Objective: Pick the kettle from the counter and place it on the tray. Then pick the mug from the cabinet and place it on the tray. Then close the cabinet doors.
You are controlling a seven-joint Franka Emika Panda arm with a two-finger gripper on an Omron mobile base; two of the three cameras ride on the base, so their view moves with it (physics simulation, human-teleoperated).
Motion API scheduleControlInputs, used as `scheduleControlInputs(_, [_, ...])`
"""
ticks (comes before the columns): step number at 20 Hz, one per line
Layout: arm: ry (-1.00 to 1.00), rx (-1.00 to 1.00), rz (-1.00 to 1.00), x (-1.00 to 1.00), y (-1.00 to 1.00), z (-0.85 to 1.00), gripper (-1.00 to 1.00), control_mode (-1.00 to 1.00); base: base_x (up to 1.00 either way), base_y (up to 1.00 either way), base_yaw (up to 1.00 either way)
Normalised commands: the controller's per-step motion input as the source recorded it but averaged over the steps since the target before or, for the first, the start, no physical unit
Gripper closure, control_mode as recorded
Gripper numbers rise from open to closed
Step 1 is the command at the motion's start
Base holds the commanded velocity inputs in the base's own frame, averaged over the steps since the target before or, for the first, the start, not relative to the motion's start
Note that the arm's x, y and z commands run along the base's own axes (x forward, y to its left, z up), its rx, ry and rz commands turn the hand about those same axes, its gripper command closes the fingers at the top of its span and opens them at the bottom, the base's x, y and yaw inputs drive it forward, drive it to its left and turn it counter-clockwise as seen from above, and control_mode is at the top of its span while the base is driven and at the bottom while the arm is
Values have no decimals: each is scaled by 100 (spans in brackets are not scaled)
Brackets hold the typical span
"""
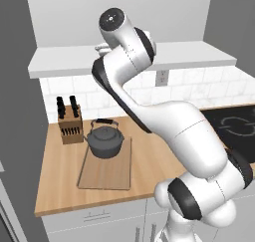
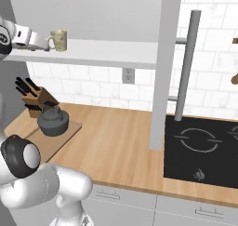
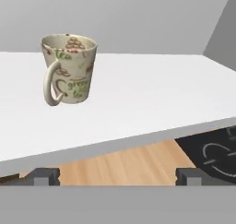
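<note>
In the left base view the kettle [image 1: 105,141] sits upright on the far end of the tray [image 1: 105,174], which lies flat on the wooden surface [image 1: 60,186] just in front of and to the right of a knife block [image 1: 69,120]. The white arm rises from the lower right and bends up toward the white shelf floor of the cabinet [image 1: 64,64], its upper joints hiding most of what stands there; a black cooktop [image 1: 234,126] is set into the surface at the right. In the right base view the mug [image 2: 59,40] stands upright on the cabinet shelf floor [image 2: 111,53], its handle turned toward the arm's hand at the far left edge, close to the mug but apart from it. Below, the kettle [image 2: 53,121] rests on the tray [image 2: 56,139] beside the knife block [image 2: 39,101], and one of the cabinet doors [image 2: 165,67] stands swung open edge-on, its long silver bar handle [image 2: 187,64] facing right above the cooktop [image 2: 201,148]. In the hand view the mug [image 3: 68,68] stands on the white shelf [image 3: 147,103], up and to the left, handle facing the camera. The gripper [image 3: 118,176] is spread wide and holds nothing, its fingertips [image 3: 44,176] low at the shelf's front edge, well short of the mug.
</note>
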Motion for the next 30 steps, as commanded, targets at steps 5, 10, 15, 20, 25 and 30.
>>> scheduleControlInputs(5, [-16, 0, 0, 58, 24, 0, -100, -100, 0, 0, 0])
scheduleControlInputs(10, [-3, 0, -7, 48, 19, 0, -100, -100, 0, 0, 0])
scheduleControlInputs(15, [0, 0, -19, 41, 17, 0, -100, -100, 0, 0, 0])
scheduleControlInputs(20, [0, 0, -20, 39, 14, 0, -100, -100, 0, 0, 0])
scheduleControlInputs(25, [3, 3, -16, 27, 16, 1, -100, -100, 0, 0, 0])
scheduleControlInputs(30, [10, 7, -9, 19, 10, 0, -100, -100, 0, 0, 0])
